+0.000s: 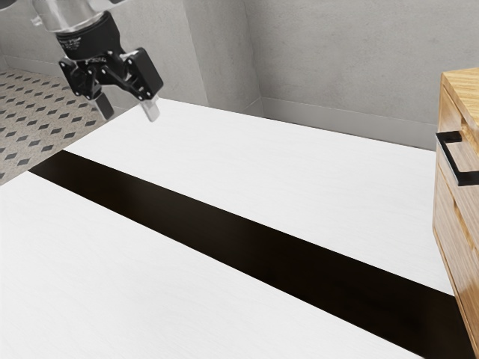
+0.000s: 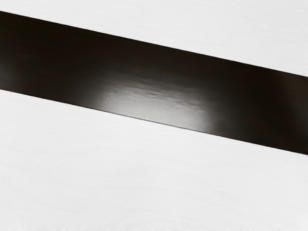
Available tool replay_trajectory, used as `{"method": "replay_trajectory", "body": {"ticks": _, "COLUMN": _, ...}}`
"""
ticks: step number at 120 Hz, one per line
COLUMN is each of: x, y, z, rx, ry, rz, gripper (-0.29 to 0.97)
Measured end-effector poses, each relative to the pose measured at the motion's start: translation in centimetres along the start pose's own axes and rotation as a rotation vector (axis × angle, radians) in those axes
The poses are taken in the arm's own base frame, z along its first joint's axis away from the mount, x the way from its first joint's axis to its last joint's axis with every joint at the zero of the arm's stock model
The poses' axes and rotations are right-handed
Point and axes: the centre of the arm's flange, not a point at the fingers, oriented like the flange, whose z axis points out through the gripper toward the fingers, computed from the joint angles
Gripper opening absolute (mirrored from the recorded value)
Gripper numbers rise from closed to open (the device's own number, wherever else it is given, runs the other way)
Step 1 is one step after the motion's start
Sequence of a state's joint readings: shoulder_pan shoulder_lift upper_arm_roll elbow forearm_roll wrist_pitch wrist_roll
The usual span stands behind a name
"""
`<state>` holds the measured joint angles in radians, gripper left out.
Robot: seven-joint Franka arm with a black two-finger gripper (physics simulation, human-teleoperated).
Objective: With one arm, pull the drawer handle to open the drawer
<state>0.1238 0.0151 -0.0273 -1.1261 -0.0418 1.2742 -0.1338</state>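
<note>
A light wooden drawer cabinet (image 1: 459, 209) stands at the exterior view's right edge, partly cut off. A black bar handle (image 1: 454, 158) juts from its upper drawer front toward the table. My black gripper (image 1: 127, 111) hangs high at the exterior view's upper left, far from the cabinet, above the table's far corner. Its two fingers (image 1: 152, 110) stand apart with nothing between them, so it is open. The drawer front looks flush with the cabinet as far as I can see.
The white table (image 1: 224, 172) carries a wide glossy black stripe (image 1: 247, 247) running diagonally across it; the same black stripe (image 2: 154, 86) lies under my hand. A grey wall rises behind and a patterned tile floor (image 1: 37, 112) shows at the left.
</note>
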Motion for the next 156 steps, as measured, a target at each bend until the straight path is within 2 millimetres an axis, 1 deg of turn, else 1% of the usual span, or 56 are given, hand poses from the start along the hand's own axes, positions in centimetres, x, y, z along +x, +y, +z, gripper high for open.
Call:
{"method": "replay_trajectory", "body": {"ticks": 4, "x": 0.2, "y": 0.4, "z": 0.4, "rx": -0.024, "ry": -0.009, "rz": -0.004, "gripper": 0.68}}
{"method": "replay_trajectory", "body": {"ticks": 12, "x": 1.3, "y": 1.4, "z": 2.0, "rx": -0.074, "ry": -0.035, "rz": -0.019, "gripper": 0.68}}
{"method": "replay_trajectory", "body": {"ticks": 18, "x": 1.7, "y": 2.3, "z": 3.2, "rx": -0.13, "ry": -0.053, "rz": -0.035, "gripper": 0.68}}
{"method": "replay_trajectory", "body": {"ticks": 22, "x": 1.6, "y": 3.0, "z": 4.6, "rx": -0.182, "ry": -0.075, "rz": -0.049, "gripper": 0.68}}
{"method": "replay_trajectory", "body": {"ticks": 26, "x": 1.5, "y": 3.8, "z": 6.6, "rx": -0.253, "ry": -0.104, "rz": -0.068, "gripper": 0.68}}
{"method": "replay_trajectory", "body": {"ticks": 30, "x": 1.2, "y": 4.5, "z": 7.6, "rx": -0.316, "ry": -0.112, "rz": -0.09, "gripper": 0.68}}
{"method": "replay_trajectory", "body": {"ticks": 36, "x": 0.2, "y": 5.4, "z": 7.1, "rx": -0.4, "ry": -0.094, "rz": -0.116, "gripper": 0.68}}
{"method": "replay_trajectory", "body": {"ticks": 44, "x": -0.9, "y": 6.6, "z": 5.2, "rx": -0.475, "ry": -0.037, "rz": -0.138, "gripper": 0.68}}
{"method": "replay_trajectory", "body": {"ticks": 46, "x": -1.4, "y": 6.8, "z": 4.6, "rx": -0.481, "ry": -0.019, "rz": -0.143, "gripper": 0.68}}
{"method": "replay_trajectory", "body": {"ticks": 50, "x": -3.1, "y": 6.9, "z": 3.2, "rx": -0.477, "ry": 0.025, "rz": -0.158, "gripper": 0.68}}
{"method": "replay_trajectory", "body": {"ticks": 53, "x": -4.1, "y": 7.3, "z": 2.6, "rx": -0.477, "ry": 0.052, "rz": -0.167, "gripper": 0.68}}
{"method": "replay_trajectory", "body": {"ticks": 55, "x": -4.7, "y": 8.0, "z": 2.4, "rx": -0.479, "ry": 0.066, "rz": -0.164, "gripper": 0.68}}
{"method": "replay_trajectory", "body": {"ticks": 58, "x": -5.5, "y": 9.7, "z": 2.3, "rx": -0.485, "ry": 0.084, "rz": -0.152, "gripper": 0.68}}
{"method": "replay_trajectory", "body": {"ticks": 65, "x": -6.5, "y": 14.4, "z": 2.9, "rx": -0.436, "ry": 0.139, "rz": -0.106, "gripper": 0.68}}
{"method": "replay_trajectory", "body": {"ticks": 68, "x": -6.3, "y": 15.7, "z": 3.6, "rx": -0.396, "ry": 0.168, "rz": -0.1, "gripper": 0.68}}
{"method": "replay_trajectory", "body": {"ticks": 72, "x": -5.2, "y": 16.8, "z": 4.6, "rx": -0.357, "ry": 0.2, "rz": -0.112, "gripper": 0.68}}
{"method": "replay_trajectory", "body": {"ticks": 82, "x": -2.6, "y": 18.3, "z": 5.1, "rx": -0.328, "ry": 0.282, "rz": -0.16, "gripper": 0.68}}
{"method": "replay_trajectory", "body": {"ticks": 89, "x": -1.4, "y": 19.1, "z": 5.9, "rx": -0.372, "ry": 0.276, "rz": -0.218, "gripper": 0.68}}
{"method": "replay_trajectory", "body": {"ticks": 102, "x": 0.7, "y": 19.3, "z": 7.9, "rx": -0.478, "ry": 0.216, "rz": -0.356, "gripper": 0.68}}
{"method": "replay_trajectory", "body": {"ticks": 117, "x": 2.8, "y": 19.3, "z": 9.2, "rx": -0.561, "ry": 0.177, "rz": -0.467, "gripper": 0.68}}
{"method": "replay_trajectory", "body": {"ticks": 129, "x": 5.2, "y": 20.1, "z": 10.3, "rx": -0.605, "ry": 0.16, "rz": -0.523, "gripper": 0.68}}
{"method": "replay_trajectory", "body": {"ticks": 136, "x": 5.3, "y": 21.3, "z": 10.2, "rx": -0.627, "ry": 0.149, "rz": -0.533, "gripper": 0.68}}
{"method": "replay_trajectory", "body": {"ticks": 146, "x": 4.0, "y": 23.5, "z": 9.7, "rx": -0.656, "ry": 0.116, "rz": -0.524, "gripper": 0.68}}
{"method": "replay_trajectory", "body": {"ticks": 152, "x": 3.4, "y": 25.1, "z": 10.2, "rx": -0.663, "ry": 0.084, "rz": -0.519, "gripper": 0.67}}
{"method": "replay_trajectory", "body": {"ticks": 156, "x": 3.3, "y": 25.7, "z": 10.7, "rx": -0.662, "ry": 0.065, "rz": -0.521, "gripper": 0.67}}
